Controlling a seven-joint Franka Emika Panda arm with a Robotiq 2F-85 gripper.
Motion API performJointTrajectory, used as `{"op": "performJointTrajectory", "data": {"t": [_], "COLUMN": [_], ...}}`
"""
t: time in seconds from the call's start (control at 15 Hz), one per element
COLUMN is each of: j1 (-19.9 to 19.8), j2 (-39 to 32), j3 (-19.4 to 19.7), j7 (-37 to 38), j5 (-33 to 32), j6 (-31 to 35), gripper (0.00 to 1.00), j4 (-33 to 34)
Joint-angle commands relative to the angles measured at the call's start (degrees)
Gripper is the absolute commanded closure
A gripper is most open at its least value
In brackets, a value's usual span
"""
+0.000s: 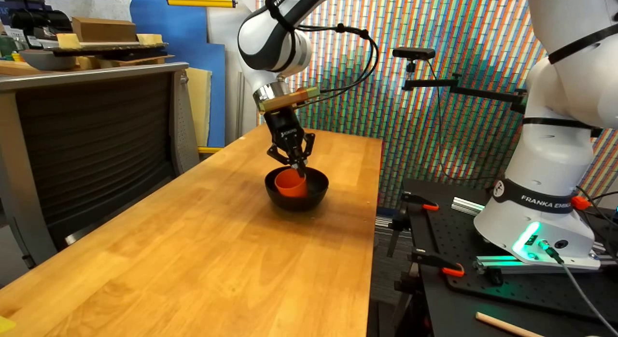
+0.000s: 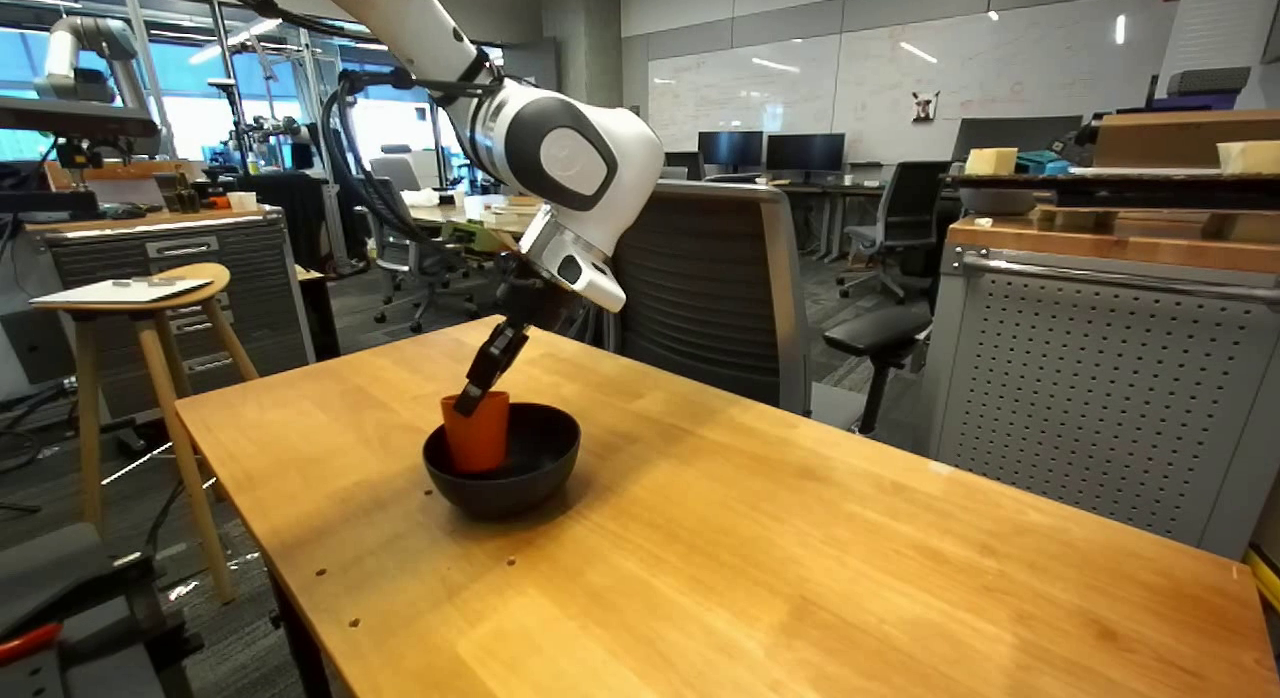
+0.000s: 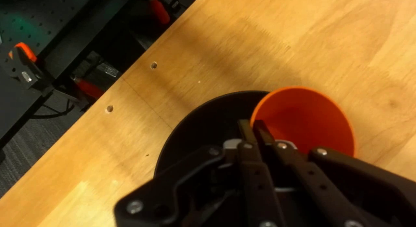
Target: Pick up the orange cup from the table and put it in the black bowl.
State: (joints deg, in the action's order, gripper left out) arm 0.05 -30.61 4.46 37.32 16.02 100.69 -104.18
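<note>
The orange cup (image 1: 290, 185) is inside the black bowl (image 1: 295, 204), against one side of it, with its rim above the bowl's edge. Both also show in an exterior view, the cup (image 2: 480, 438) and the bowl (image 2: 520, 493). The bowl stands on the wooden table (image 1: 231, 259). My gripper (image 3: 255, 124) is shut on the cup's rim in the wrist view, one finger inside the cup (image 3: 305, 116) and one outside, over the bowl (image 3: 208, 123). The gripper points down at a slant in both exterior views. The cup's base is hidden, so I cannot tell whether it touches the bowl's bottom.
A dark office chair (image 2: 700, 288) stands close along the table's long side. A black pegboard bench (image 1: 463, 288) with the robot base and clamps (image 1: 439, 262) is across a gap from the table's edge. A wooden stool (image 2: 190, 288) stands beyond the table's end.
</note>
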Motion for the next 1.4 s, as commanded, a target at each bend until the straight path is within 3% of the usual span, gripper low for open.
{"op": "performJointTrajectory", "data": {"t": [0.0,0.33,0.6,0.93,1.07,1.13,1.33], "j1": [-0.37,1.69,4.2,7.91,8.91,8.14,8.99], "j2": [3.01,13.66,20.64,24.45,24.9,24.9,24.93], "j3": [0.65,1.42,-1.1,-7.47,-9.29,-8.76,-9.74], "j7": [-0.34,1.1,-0.08,-4.48,-7.71,-4.11,-5.75], "j5": [0.69,-4.73,-14.7,-19.02,-21.4,-19.03,-20.33], "j6": [1.78,2.88,-5.02,-17.55,-18.43,-16.36,-17.0], "gripper": [0.65,0.27,0.0,0.0,0.0,0.0,0.0], "j4": [-2.39,-6.42,-2.83,4.35,6.0,3.83,5.01]}}
